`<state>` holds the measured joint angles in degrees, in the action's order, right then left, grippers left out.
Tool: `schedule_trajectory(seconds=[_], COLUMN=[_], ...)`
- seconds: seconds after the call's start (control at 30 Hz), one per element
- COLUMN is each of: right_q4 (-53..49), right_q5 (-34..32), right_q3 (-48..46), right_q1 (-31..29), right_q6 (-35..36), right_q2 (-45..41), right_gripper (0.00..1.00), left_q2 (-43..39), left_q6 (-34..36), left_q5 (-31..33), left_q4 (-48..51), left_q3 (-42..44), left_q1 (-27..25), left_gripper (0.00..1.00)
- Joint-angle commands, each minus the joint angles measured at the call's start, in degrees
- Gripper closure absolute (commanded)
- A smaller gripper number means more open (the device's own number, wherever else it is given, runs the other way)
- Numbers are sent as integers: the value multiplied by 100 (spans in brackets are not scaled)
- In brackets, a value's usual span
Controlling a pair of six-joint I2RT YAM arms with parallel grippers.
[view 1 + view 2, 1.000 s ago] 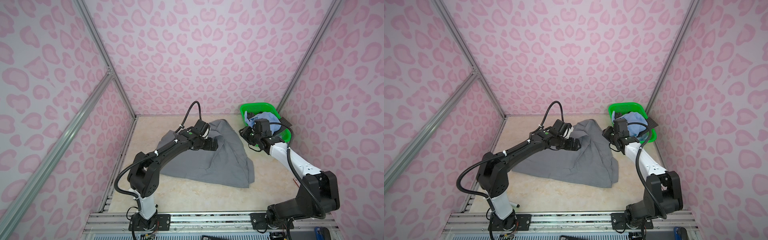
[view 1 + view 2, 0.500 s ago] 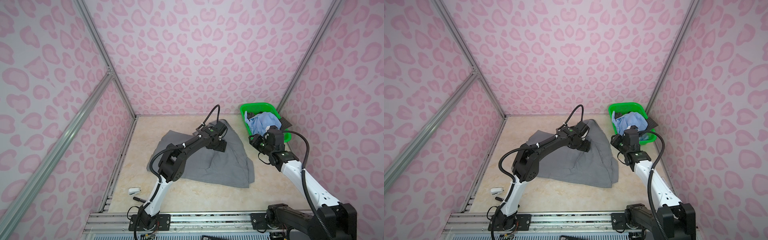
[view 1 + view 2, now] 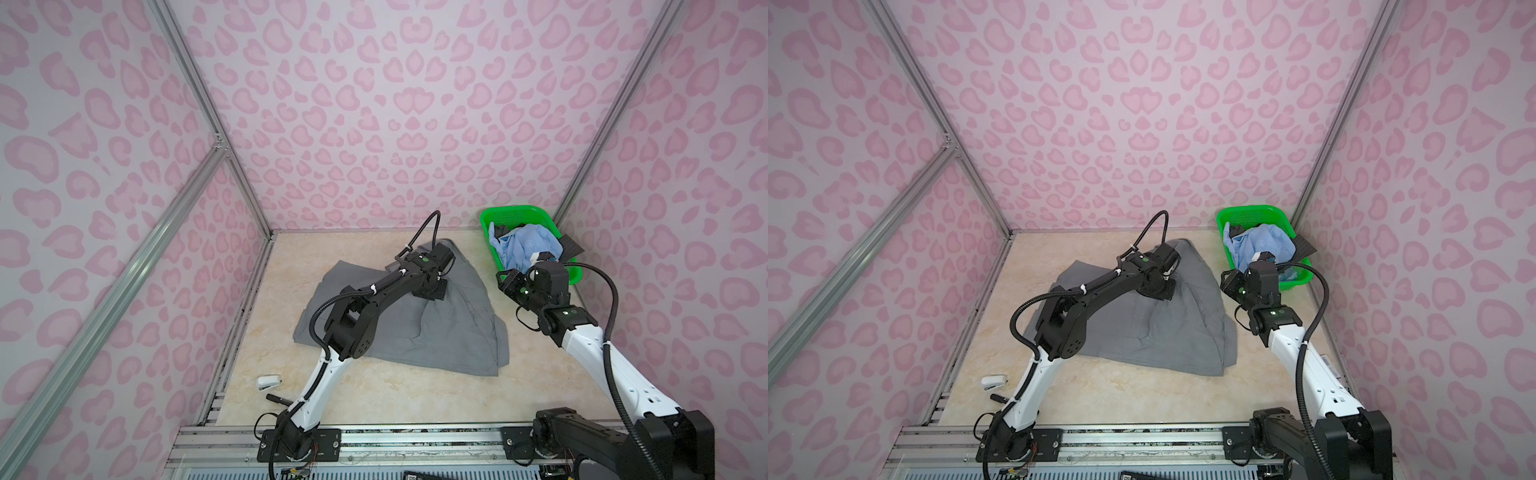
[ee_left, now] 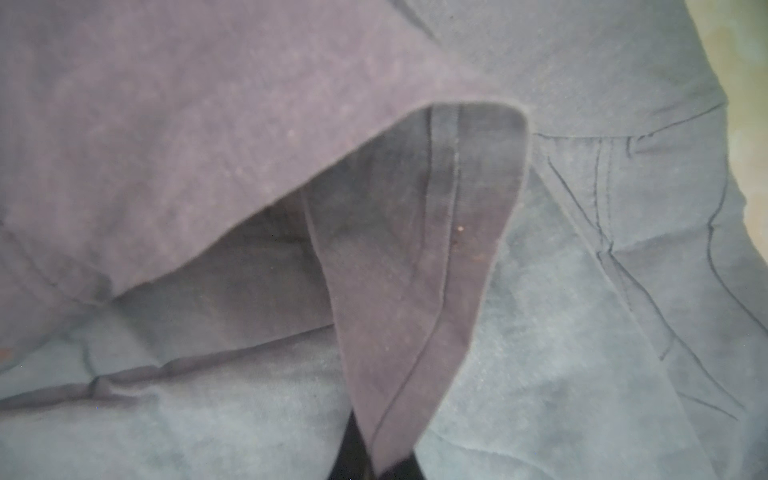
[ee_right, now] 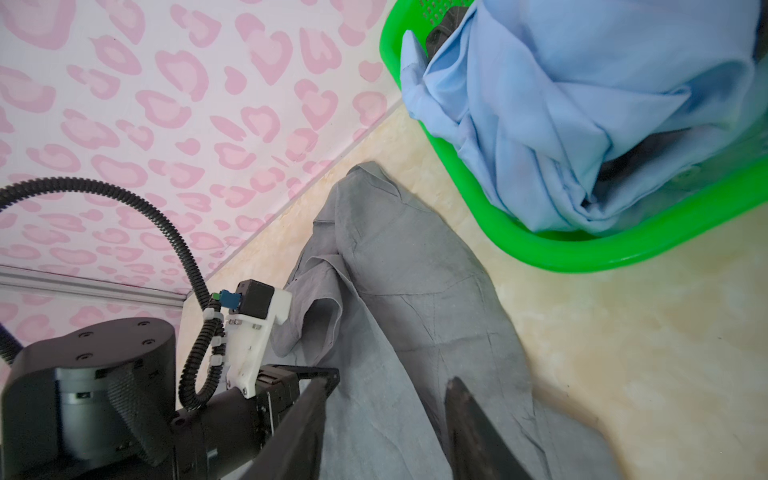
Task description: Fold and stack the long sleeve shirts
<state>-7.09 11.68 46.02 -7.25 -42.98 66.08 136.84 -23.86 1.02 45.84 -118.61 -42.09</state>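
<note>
On the beige marbled tabletop (image 3: 374,399), seen in both top views, the thin, woven, collared grey shirt (image 3: 453,328) lies spread and rumpled in the middle. The black left gripper (image 3: 432,291) is down on its far half. The right gripper (image 3: 509,282) hangs just beside its right edge, between it and the green plastic basket (image 3: 490,220) holding a crumpled light blue shirt (image 3: 525,247). Treat the grey shirt as light, limp and quick to slide: it will sag and drag rather than keep a shape, so take it by a hem, seam or collar, where the cloth is doubled. From the left wrist, the left gripper (image 4: 378,469) is clamped on a stitched hem flap of the grey shirt (image 4: 415,270), which rises from the pinch as a lifted fold; this blurred view probably won't tell you how many layers are caught. From the right wrist, the right gripper (image 5: 386,436) stands with jaws apart and empty, the grey shirt (image 5: 415,291) lying beneath and ahead of it, the green plastic basket (image 5: 582,257) near.
</note>
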Motion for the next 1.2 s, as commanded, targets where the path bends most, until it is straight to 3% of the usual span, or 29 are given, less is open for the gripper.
schedule_trajectory(seconds=[0.0, 0.27, 0.33, 0.43, 0.53, 0.63, 0.83, 1.0, 1.17], right_q4=[397, 473, 497, 484, 373, 509, 290, 312, 460], right_q5=[266, 762, 888, 937, 686, 713, 485, 627, 817], right_q3=[-118, 393, 562, 866, 1184, 1418, 2431, 2931, 3059], right_q1=[-107, -694, -854, -1139, -1403, -1437, -1595, -1805, -2006], right_q6=[-131, 51, 86, 204, 453, 569, 1182, 1010, 699], right_q2=[213, 1558, 1959, 2473, 2823, 3172, 4099, 4628, 4960], right_gripper=[53, 56, 57, 60, 61, 61, 63, 63, 67], left_q2=[-717, -2537, -2565, -2667, -2877, -3125, -3479, -3374, -3300], left_q6=[-253, -1294, -1500, -1679, -1499, -1379, -1449, -1529, -1901], left_q5=[-294, -1631, -2015, -2290, -2270, -2023, -1713, -1644, -1178], left_q4=[-601, -3682, -4083, -4498, -4438, -4307, -4173, -3830, -3450], left_q3=[848, 4453, 4862, 5194, 5153, 5155, 5416, 5318, 5244], left_q1=[123, 771, 942, 1079, 1088, 1101, 1409, 1554, 1689], left_gripper=[96, 96, 88, 81, 57, 47, 40, 35, 31])
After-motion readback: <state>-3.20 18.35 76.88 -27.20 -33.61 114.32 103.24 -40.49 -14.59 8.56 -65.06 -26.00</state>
